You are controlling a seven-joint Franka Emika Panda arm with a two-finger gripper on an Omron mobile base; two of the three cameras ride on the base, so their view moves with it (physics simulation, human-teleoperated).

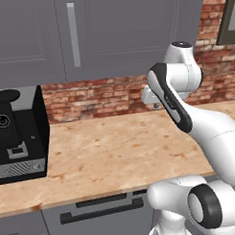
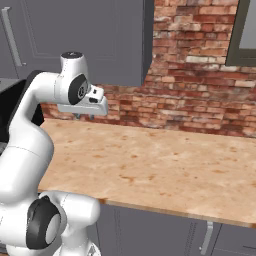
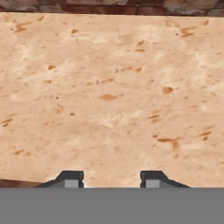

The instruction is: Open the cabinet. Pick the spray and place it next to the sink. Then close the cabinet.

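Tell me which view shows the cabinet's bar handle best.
The left base view: the cabinet faces the camera, shut, with its handle whole. The right base view catches that handle at its left edge. The hand view looks down at the counter.

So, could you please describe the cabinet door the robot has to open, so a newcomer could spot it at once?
Start at the red brick wall behind the pale wooden counter; dark-grey wall cabinets hang above it. The target is the tall flat dark-grey cabinet door above the counter's middle. Unlike the drawer fronts below with black horizontal handles, it carries a long vertical silver bar handle.
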